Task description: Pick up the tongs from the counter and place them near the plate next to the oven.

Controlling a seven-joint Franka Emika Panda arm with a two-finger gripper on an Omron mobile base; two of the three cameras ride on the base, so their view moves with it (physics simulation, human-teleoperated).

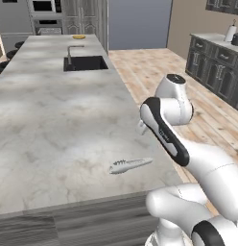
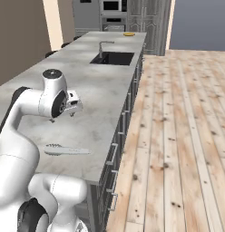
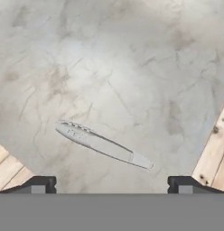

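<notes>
While its two dark fingertips (image 3: 38, 183) stand far apart at the bottom corners of the hand view, the end effector (image 3: 112, 185) hangs spread wide and empty above the marbled tabletop (image 1: 53, 115), gripping nothing. From the right base view it shows as a small white-and-dark head (image 2: 72, 103) at the end of the arm, raised clear of the stone. The tongs (image 3: 102, 144) lie flat on the stone below it, apart from both fingertips; in the hand view their ridged tips point toward ten o'clock and the plain end toward four o'clock. In the left base view the tongs (image 1: 129, 165) rest near the tabletop's near edge, at about seven o'clock from the arm's elbow. Farther along the same tabletop sits the black sink (image 1: 85, 63), and beyond it, at twelve o'clock, the yellow plate (image 1: 78, 36) lies at the far end, just before the oven (image 1: 47, 26) in the tall grey cabinetry.
</notes>
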